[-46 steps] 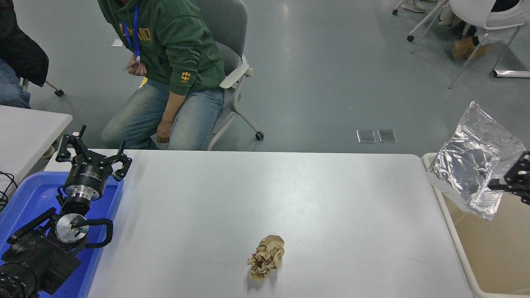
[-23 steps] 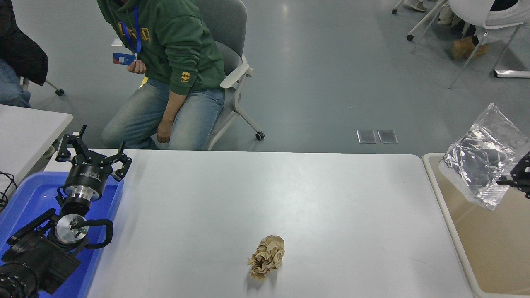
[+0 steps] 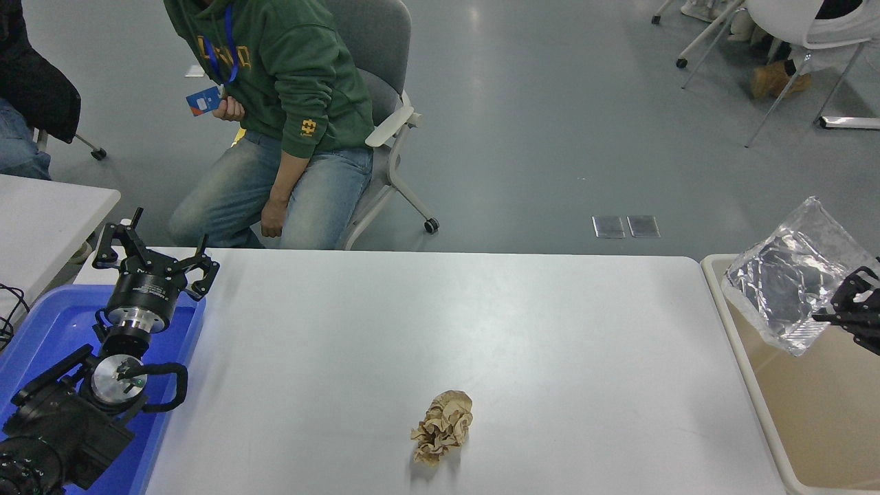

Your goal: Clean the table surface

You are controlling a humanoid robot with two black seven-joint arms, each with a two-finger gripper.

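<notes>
The table surface is a wide white top with a crumpled brown paper ball lying near its front middle. At the right edge my right gripper is shut on a clear plastic bag. The bag hangs in the air over the left part of a beige bin beside the table. My left gripper is parked at the lower left over a blue tray, its fingers spread open and holding nothing.
A person in a green hoodie sits on a chair at the table's far side, holding a blue card. A smaller white table stands at the far left. Chairs stand at the top right.
My right gripper has carried the plastic bag rightward and lower, so it now hangs over the bin. The person has raised a blue card. The left arm and the paper ball have not moved.
</notes>
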